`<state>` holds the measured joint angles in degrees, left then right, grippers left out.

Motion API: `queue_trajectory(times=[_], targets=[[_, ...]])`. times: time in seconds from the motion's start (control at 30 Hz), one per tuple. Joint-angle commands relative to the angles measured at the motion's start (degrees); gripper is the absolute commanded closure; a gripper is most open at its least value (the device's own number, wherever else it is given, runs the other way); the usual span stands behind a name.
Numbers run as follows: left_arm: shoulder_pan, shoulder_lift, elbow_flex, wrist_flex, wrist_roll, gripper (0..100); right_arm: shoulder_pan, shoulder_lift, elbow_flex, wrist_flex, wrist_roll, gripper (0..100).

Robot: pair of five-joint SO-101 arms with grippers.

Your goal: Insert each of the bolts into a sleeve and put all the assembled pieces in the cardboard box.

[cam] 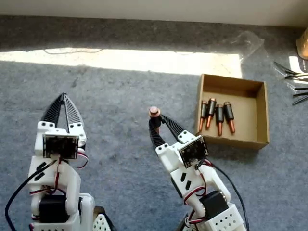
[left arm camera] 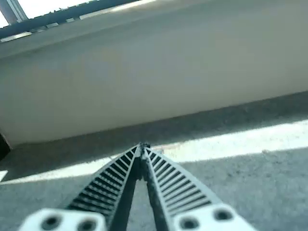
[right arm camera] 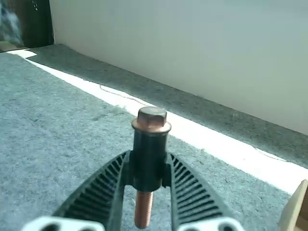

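Gripping a copper bolt in its black plastic sleeve [right arm camera: 150, 149] upright at high-view centre, right claw [right arm camera: 148, 168] clamps the sleeve, likely for transfer to brown cardboard box [cam: 259, 115] at right, holding four finished pieces [cam: 216, 114]. Left claw [cam: 64, 98] closed, empty, lower left.

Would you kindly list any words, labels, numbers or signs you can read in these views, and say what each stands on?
None can be read. The cardboard box, the four assembled pieces inside it and the bolt-and-sleeve piece held in the right gripper show no print.
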<state>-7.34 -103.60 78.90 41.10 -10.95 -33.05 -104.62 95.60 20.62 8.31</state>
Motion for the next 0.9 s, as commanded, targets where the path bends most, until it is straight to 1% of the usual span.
queue_trajectory(times=[0.0, 0.27, 0.37, 0.53, 0.73, 0.87], targets=[[2.1, -0.5, 2.7, 6.9, -0.4, 99, 0.7, -0.5, 6.2, -0.3, 0.5, 99.3], [2.3, -0.5, 3.8, 24.9, -0.2, 99, 0.7, -0.5, 6.2, -0.3, 0.5, 99.3], [2.3, -0.5, 6.2, 29.5, -0.2, 99, 0.7, -0.5, 6.2, -0.3, 0.5, 99.3], [2.7, -0.5, 12.4, 30.0, -0.2, 99, 0.7, -0.5, 6.2, -0.3, 0.5, 99.3], [6.8, -0.5, 16.7, 30.0, -0.2, 99, 0.7, -0.3, 6.2, -0.2, 0.5, 99.3], [7.3, -0.5, 17.8, 30.0, -0.2, 99, 0.7, -0.3, 6.2, -0.2, 0.5, 99.3]])
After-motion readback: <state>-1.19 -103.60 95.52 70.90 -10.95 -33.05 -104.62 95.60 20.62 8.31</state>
